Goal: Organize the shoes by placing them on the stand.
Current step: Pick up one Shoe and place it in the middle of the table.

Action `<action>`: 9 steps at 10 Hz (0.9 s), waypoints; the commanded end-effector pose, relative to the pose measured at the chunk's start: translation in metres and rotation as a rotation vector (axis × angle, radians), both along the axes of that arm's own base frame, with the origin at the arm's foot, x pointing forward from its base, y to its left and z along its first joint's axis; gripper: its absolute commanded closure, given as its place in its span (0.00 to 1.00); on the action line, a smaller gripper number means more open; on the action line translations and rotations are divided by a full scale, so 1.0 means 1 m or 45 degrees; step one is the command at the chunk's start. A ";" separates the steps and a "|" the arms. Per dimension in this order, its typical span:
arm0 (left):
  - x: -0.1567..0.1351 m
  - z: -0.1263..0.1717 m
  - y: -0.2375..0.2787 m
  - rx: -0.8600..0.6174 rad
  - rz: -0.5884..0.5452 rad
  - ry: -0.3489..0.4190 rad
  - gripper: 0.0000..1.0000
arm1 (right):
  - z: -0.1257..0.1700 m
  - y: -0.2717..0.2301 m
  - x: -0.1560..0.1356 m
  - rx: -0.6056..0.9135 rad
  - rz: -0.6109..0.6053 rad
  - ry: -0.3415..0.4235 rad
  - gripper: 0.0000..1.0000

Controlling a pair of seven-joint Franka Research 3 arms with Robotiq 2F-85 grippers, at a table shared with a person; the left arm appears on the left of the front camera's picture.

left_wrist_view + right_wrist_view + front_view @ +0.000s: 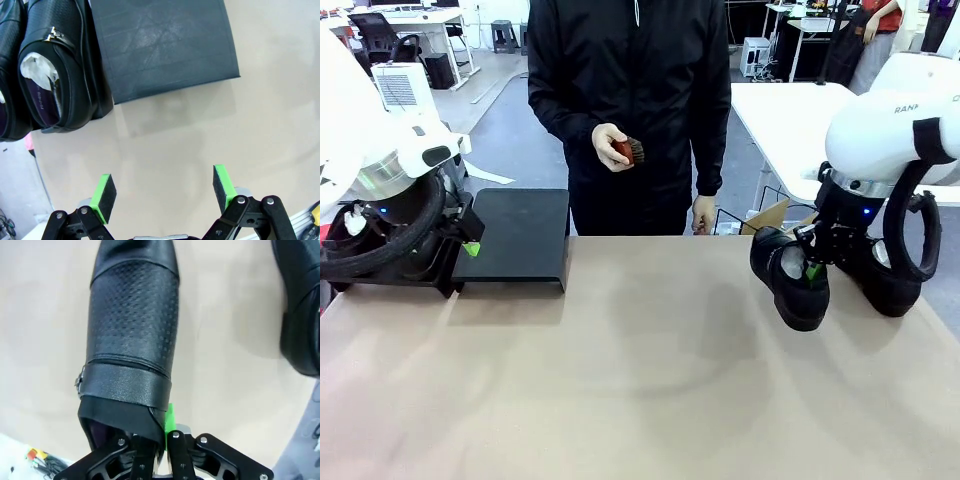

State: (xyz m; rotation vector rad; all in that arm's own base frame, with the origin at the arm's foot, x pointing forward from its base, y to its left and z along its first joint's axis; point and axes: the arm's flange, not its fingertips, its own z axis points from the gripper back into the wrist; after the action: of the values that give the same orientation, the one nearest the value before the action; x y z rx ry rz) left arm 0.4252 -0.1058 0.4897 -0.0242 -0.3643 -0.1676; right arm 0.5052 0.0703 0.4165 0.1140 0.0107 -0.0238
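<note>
While the right gripper point(812, 268) grasps the held shoe point(790, 285) by its collar at right centre of the front view, its jaws are clenched tight on the leather. The held shoe is tilted, toe up; contact with the tabletop point(640, 380) cannot be determined. A second shoe point(892, 285) sits just beside it, further right. The left gripper point(165, 187) is spread wide and holds nothing, above bare tabletop near the front edge of the stand point(165, 45). At upper left of the left wrist view, two more shoes point(55, 75) lie just beside the stand's bare top. Open tabletop spans the front view's centre.
</note>
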 end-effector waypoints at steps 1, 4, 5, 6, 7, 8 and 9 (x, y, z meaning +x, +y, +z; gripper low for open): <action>0.000 -0.001 0.000 0.014 0.018 -0.014 0.00 | 0.005 -0.008 0.016 0.003 0.017 -0.020 1.00; 0.000 -0.001 0.000 0.014 0.018 -0.014 0.00 | 0.016 0.053 -0.033 -0.032 -0.046 -0.067 1.00; 0.000 -0.001 0.000 0.014 0.018 -0.014 0.00 | 0.020 0.078 -0.053 -0.003 -0.009 -0.071 1.00; 0.000 -0.001 0.000 0.014 0.018 -0.014 0.00 | 0.014 0.104 -0.074 0.031 0.033 -0.037 1.00; 0.000 -0.001 0.000 0.014 0.018 -0.014 0.00 | 0.005 0.125 -0.088 0.052 0.061 0.006 1.00; 0.000 -0.001 0.000 0.014 0.018 -0.014 0.00 | -0.008 0.145 -0.097 0.081 0.084 0.043 1.00; 0.000 -0.001 0.000 0.014 0.018 -0.014 0.00 | -0.023 0.165 -0.104 0.091 0.100 0.053 1.00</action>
State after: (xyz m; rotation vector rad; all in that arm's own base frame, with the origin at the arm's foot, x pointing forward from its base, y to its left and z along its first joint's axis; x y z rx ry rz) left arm 0.4253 -0.1060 0.4896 -0.0240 -0.3640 -0.1677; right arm 0.3967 0.2286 0.4037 0.1502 0.0658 0.0771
